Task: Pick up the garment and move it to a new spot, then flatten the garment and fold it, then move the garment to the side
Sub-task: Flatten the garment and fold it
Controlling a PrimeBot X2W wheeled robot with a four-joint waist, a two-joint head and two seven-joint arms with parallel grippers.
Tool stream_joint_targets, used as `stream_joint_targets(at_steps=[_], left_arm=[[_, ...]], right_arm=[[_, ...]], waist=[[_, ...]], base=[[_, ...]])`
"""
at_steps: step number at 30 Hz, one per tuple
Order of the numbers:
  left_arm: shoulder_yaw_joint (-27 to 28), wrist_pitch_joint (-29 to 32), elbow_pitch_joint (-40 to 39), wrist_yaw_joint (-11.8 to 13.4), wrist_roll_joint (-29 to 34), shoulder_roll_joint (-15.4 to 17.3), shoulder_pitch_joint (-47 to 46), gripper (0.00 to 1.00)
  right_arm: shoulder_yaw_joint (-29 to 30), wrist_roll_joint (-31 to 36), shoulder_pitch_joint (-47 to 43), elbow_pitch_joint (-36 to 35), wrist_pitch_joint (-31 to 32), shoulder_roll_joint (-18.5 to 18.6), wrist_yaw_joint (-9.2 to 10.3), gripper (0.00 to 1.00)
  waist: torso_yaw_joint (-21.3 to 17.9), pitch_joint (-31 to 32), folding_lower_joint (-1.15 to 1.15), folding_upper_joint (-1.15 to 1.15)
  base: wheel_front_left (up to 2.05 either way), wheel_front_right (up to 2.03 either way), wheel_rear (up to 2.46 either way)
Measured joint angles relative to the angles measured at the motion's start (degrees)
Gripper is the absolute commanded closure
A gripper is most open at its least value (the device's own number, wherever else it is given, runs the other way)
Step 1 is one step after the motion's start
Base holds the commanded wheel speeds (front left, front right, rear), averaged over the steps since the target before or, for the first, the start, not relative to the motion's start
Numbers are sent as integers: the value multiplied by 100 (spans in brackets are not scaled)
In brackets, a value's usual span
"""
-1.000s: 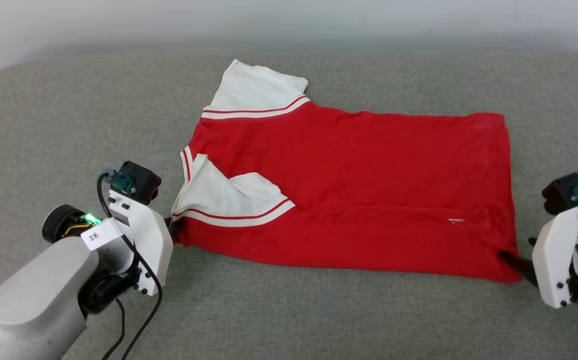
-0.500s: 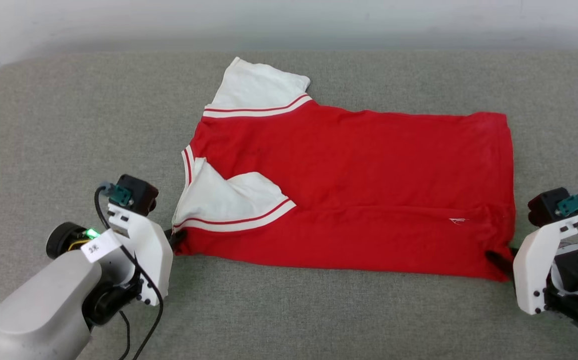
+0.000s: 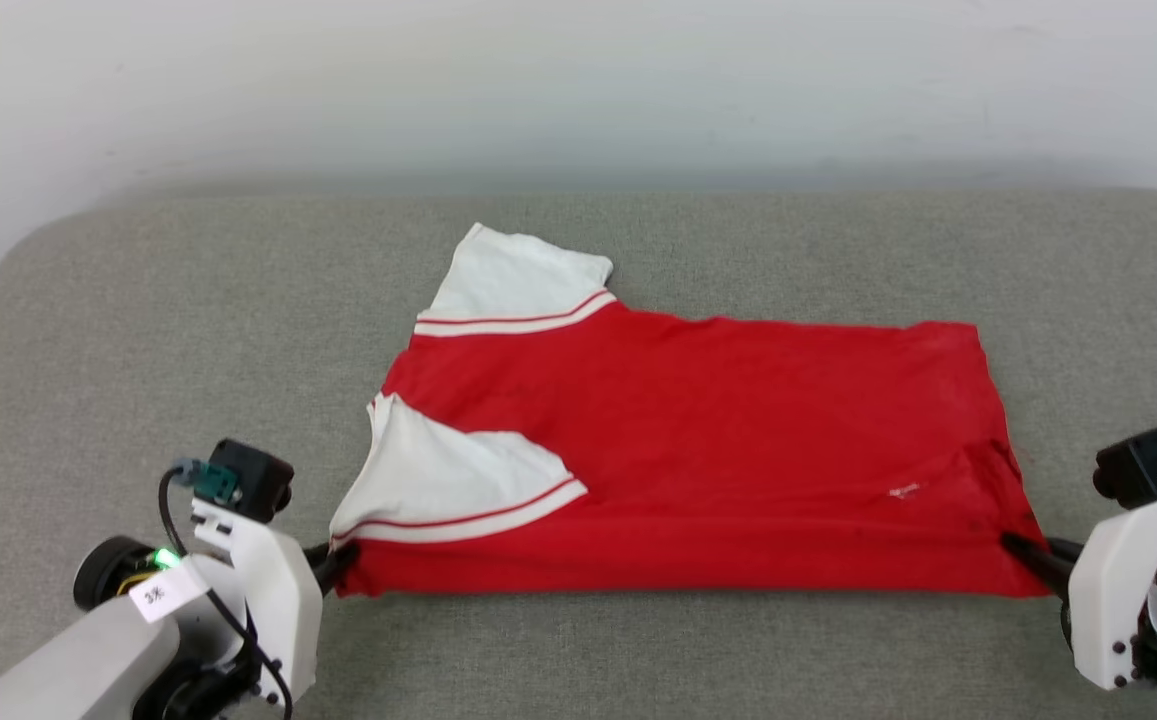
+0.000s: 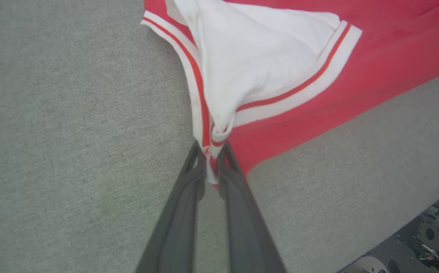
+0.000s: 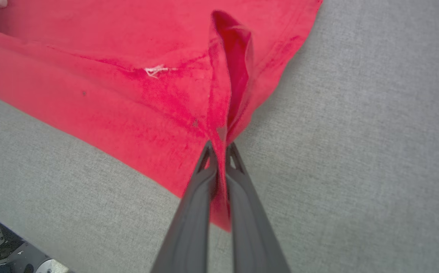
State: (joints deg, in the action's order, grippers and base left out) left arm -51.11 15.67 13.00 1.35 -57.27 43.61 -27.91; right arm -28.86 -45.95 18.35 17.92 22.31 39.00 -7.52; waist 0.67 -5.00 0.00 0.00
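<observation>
The garment (image 3: 698, 440), a red jersey with white sleeves and striped trim, lies spread across the grey cushion with one sleeve folded onto its body. My left gripper (image 3: 336, 562) is shut on the near left corner by the striped collar edge; in the left wrist view the fabric (image 4: 242, 76) is pinched between the dark fingers (image 4: 189, 189). My right gripper (image 3: 1023, 550) is shut on the near right hem corner, and the right wrist view shows red cloth (image 5: 128, 76) bunched into a ridge at the fingers (image 5: 242, 197). The near edge is stretched straight between both grippers.
The grey cushion (image 3: 138, 340) extends beyond the jersey on all sides, with a pale wall (image 3: 578, 80) behind it. The cushion's front edge and robot base parts appear in the left wrist view's corner (image 4: 431, 242).
My right gripper closed on the hem corner. The head camera tilted, showing more wall. My left gripper has drawn the near edge toward me, so it lies straight and taut.
</observation>
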Motion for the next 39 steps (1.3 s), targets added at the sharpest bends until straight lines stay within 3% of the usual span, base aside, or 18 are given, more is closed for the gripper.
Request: stream_joint_targets(at_steps=[6,12,22,23,24,25,34,39], left_arm=[[-22,2,-523,290,-156,248,511,100],[-191,65,-595,424,-154,237,772,100],[-276,47,148,215,-211,-90,755,100],[-266,-4,190,208,-213,-115,754,81],[-263,-45,227,199,-213,-127,754,16],[-264,-80,246,199,-191,-131,753,0],[-3,-495,-101,379,7,99,542,0],[303,-871,-202,580,258,198,105,0]], right_arm=[[365,-69,-637,-503,171,169,-1,100],[705,10,-1046,-661,405,96,-1,100],[706,460,-1059,-30,382,-405,-2,100],[713,492,-1060,15,291,-442,-2,88],[750,510,-1061,71,180,-500,-2,47],[759,556,-1063,94,73,-528,-2,0],[1493,1157,-1163,-208,-1147,-754,0,0],[2131,1746,-1190,-733,-1727,-1193,1,0]], waist=[[-27,163,0,0],[-62,68,0,0],[-105,-196,0,0],[-102,-178,0,0],[-101,-150,0,0],[-100,-115,0,0],[-95,283,0,0],[-192,282,0,0]], base=[[0,0,0],[0,0,0],[0,0,0],[0,0,0],[0,0,0],[0,0,0],[0,0,0],[0,0,0]])
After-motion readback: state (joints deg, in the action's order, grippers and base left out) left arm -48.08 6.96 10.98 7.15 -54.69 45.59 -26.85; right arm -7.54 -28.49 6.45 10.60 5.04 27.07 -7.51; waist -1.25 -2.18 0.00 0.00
